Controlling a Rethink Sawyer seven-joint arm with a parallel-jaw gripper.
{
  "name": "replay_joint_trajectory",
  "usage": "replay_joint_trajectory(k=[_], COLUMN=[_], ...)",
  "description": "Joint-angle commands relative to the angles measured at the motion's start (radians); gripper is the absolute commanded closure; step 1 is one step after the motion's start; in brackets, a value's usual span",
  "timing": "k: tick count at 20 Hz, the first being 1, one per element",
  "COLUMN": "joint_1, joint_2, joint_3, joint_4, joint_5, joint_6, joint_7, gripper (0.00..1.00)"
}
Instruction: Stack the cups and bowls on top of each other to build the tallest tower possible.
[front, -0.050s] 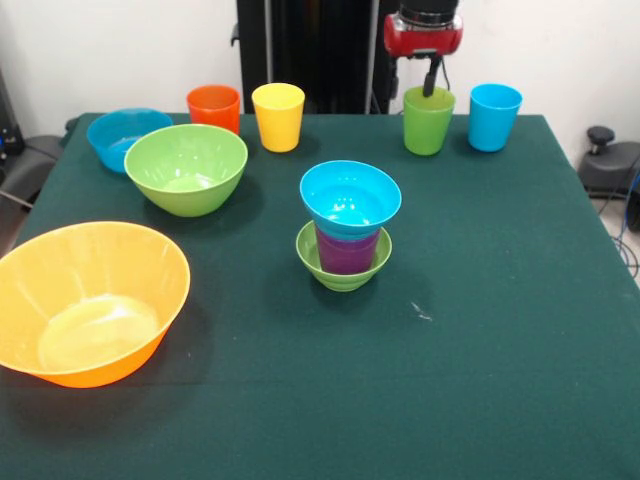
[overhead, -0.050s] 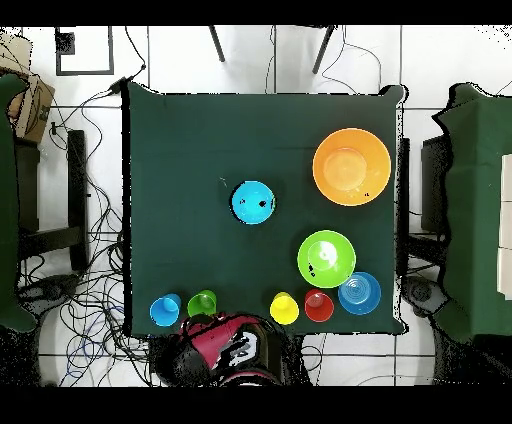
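The tower (front, -0.050s: 346, 228) stands mid-table: a small green bowl (front, -0.050s: 340, 272) holds a purple cup (front, -0.050s: 347, 250), with a small blue bowl (front, -0.050s: 350, 193) on top. From overhead the tower (overhead, -0.050s: 253, 202) shows as a blue disc. Along the far edge stand an orange cup (front, -0.050s: 214, 107), a yellow cup (front, -0.050s: 278, 116), a green cup (front, -0.050s: 428, 122) and a light blue cup (front, -0.050s: 495, 116). My gripper (front, -0.050s: 432, 78) hangs right over the green cup (overhead, -0.050s: 202, 302), its dark tip dipping into the cup's mouth. Its grip is not visible.
A very large orange bowl (front, -0.050s: 90, 300) lies at the near left, with a medium green bowl (front, -0.050s: 186, 168) and a medium blue bowl (front, -0.050s: 125, 137) behind it. Overhead, the red arm head (overhead, -0.050s: 222, 340) sits at the table's edge by the cups.
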Motion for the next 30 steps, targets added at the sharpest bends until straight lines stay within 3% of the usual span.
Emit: replay_joint_trajectory(k=[1,11,30], joint_1=[-0.016,0.004,-0.001], joint_2=[0.079,0.108,0.098], joint_3=[0.031,0.016,0.012], joint_4=[-0.138,-0.187,-0.159], joint_5=[-0.001,0.009,-0.008], joint_6=[-0.056,-0.070,-0.079], joint_7=[0.089,0.092,0.093], gripper=[0.00,0.00,0.00])
